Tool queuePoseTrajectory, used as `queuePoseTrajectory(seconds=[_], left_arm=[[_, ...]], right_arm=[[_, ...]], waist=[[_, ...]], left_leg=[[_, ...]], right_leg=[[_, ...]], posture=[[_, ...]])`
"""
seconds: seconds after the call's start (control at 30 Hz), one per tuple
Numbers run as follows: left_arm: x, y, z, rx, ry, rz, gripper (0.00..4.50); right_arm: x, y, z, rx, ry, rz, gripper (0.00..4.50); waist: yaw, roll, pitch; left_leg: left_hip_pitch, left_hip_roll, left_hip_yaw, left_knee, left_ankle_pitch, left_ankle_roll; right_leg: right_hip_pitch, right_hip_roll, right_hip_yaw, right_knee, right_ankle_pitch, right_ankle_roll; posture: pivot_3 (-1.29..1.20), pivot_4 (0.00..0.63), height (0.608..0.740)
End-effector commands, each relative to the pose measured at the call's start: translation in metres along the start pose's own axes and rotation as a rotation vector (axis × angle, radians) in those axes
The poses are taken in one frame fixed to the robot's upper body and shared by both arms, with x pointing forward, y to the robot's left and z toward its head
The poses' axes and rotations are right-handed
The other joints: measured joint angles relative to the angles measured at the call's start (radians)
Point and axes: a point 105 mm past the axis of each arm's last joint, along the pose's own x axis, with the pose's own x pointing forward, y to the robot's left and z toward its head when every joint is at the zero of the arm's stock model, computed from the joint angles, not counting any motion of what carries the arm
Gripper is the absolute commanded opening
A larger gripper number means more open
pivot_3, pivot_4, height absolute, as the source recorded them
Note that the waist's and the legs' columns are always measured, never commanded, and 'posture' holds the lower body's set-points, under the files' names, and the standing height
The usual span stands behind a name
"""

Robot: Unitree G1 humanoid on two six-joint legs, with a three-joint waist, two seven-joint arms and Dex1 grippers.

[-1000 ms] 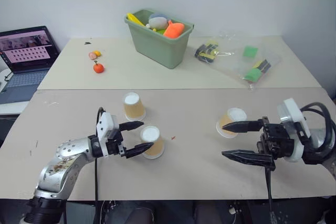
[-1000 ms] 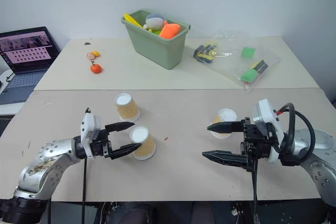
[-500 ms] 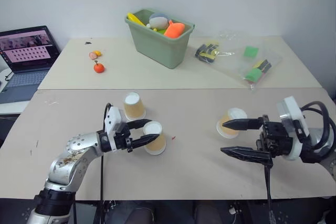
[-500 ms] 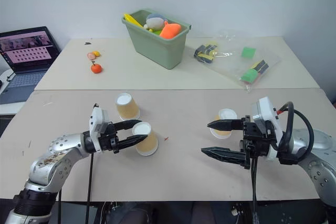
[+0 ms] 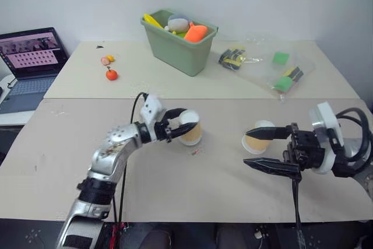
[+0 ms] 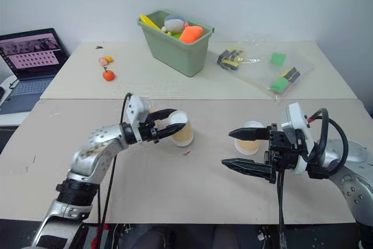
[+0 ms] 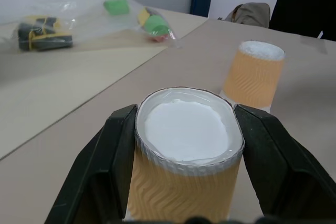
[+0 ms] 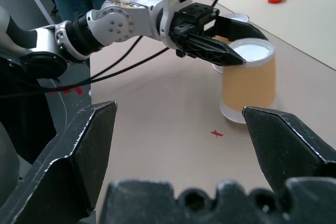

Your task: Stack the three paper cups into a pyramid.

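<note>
Now the left gripper (image 5: pixel 182 126) clamps a cup (image 5: pixel 190 129), which a second ago stood free between its spread fingers nearer the counter's (image 5: pixel 70 144) front edge; it has carried it toward the middle. The right gripper (image 5: pixel 269 148) stays wide open beside another cup (image 5: pixel 258 137) near the right edge.
</note>
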Motion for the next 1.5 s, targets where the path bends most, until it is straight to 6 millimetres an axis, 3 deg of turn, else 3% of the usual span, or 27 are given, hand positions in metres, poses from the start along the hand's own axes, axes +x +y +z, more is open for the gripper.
queuePoseTrajectory(seconds=[0.03, 0.17, 0.3, 0.37, 0.47, 0.67, 0.83, 0.97, 1.13, 1.33, 1.5], left_arm=[[0.018, -0.006, -0.007, 0.036, 0.004, -0.052, 2.49], [0.026, -0.01, -0.014, 0.009, 0.005, -0.071, 2.49], [0.02, -0.025, -0.024, -0.012, 0.035, -0.166, 2.49], [0.016, -0.029, -0.024, -0.066, 0.032, -0.2, 3.46], [0.012, -0.023, -0.022, -0.028, 0.034, -0.146, 4.44], [-0.006, -0.005, 0.007, -0.011, -0.096, 0.019, 4.44], [-0.038, 0.009, 0.027, 0.003, -0.152, 0.193, 4.44], [-0.066, 0.002, 0.025, -0.002, -0.117, 0.252, 4.44], [-0.101, -0.003, 0.022, -0.032, -0.087, 0.365, 4.44], [-0.135, 0.005, 0.006, -0.039, -0.027, 0.532, 4.44], [-0.157, 0.017, -0.012, -0.05, 0.018, 0.655, 4.44]], right_arm=[[0.003, 0.004, 0.007, -0.042, -0.028, 0.002, 4.5], [0.004, 0.005, 0.006, -0.044, -0.027, -0.01, 4.5], [0.002, 0.004, 0.008, -0.045, -0.032, -0.023, 4.5], [0.003, 0.004, 0.008, -0.046, -0.033, -0.025, 4.5], [0.004, 0.004, 0.008, -0.041, -0.037, -0.018, 4.5], [0.006, 0.001, 0.007, -0.034, -0.039, -0.009, 4.5], [0.007, 0.001, 0.007, -0.026, -0.037, 0.009, 4.5], [0.002, -0.001, -0.002, -0.018, 0.019, -0.007, 4.5], [-0.02, -0.018, -0.025, -0.002, 0.108, -0.134, 4.5], [-0.049, -0.034, -0.04, 0.015, 0.152, -0.272, 4.5], [-0.05, -0.034, -0.038, 0.019, 0.12, -0.282, 4.5]], waist=[[0.0, 0.0, 0.0], [-0.002, 0.0, 0.0], [-0.001, 0.0, 0.0], [-0.001, 0.0, 0.0], [-0.002, 0.0, 0.0], [-0.001, 0.0, 0.0], [-0.003, 0.0, 0.0], [0.0, 0.0, 0.0], [0.002, 0.0, 0.0], [0.001, 0.0, 0.0], [-0.002, 0.0, 0.0]], left_leg=[[0.0, 0.0, 0.0, 0.0, 0.0, -0.001], [0.0, 0.0, 0.0, 0.0, 0.001, -0.002], [0.0, 0.0, 0.0, 0.0, 0.001, -0.001], [0.0, 0.0, 0.0, 0.0, 0.001, -0.001], [0.0, 0.0, 0.0, 0.0, 0.0, 0.0], [0.0, 0.0, 0.0, 0.0, 0.001, -0.001], [0.0, 0.0, 0.0, 0.0, 0.001, -0.001], [0.0, 0.0, 0.0, 0.0, 0.001, -0.001], [0.0, 0.0, 0.0, 0.0, 0.0, 0.0], [0.001, 0.0, 0.0, 0.0, 0.0, 0.0], [0.001, 0.0, 0.0, 0.0, 0.0, 0.0]], right_leg=[[0.0, 0.0, 0.0, 0.0, 0.0, 0.0], [0.0, 0.0, 0.0, -0.001, 0.0, 0.0], [0.0, 0.0, 0.0, -0.001, 0.0, 0.001], [0.0, 0.0, 0.0, -0.001, 0.0, 0.001], [0.0, 0.0, 0.0, 0.0, 0.0, 0.001], [0.0, 0.0, 0.0, 0.001, 0.0, 0.001], [-0.001, 0.0, 0.0, 0.0, 0.0, 0.001], [-0.001, 0.0, 0.0, 0.001, 0.0, 0.001], [-0.001, 0.0, 0.0, 0.001, 0.0, 0.001], [0.0, 0.0, 0.0, 0.002, 0.0, 0.0], [0.0, 0.0, 0.001, 0.002, 0.0, 0.0]], posture=[[0.0, 0.15, 0.74], [0.0, 0.15, 0.74], [0.0, 0.15, 0.74], [0.0, 0.15, 0.74], [0.0, 0.15, 0.74], [0.0, 0.15, 0.74], [0.0, 0.15, 0.74], [0.0, 0.15, 0.74], [0.0, 0.15, 0.74], [0.0, 0.15, 0.74], [0.0, 0.15, 0.74]])
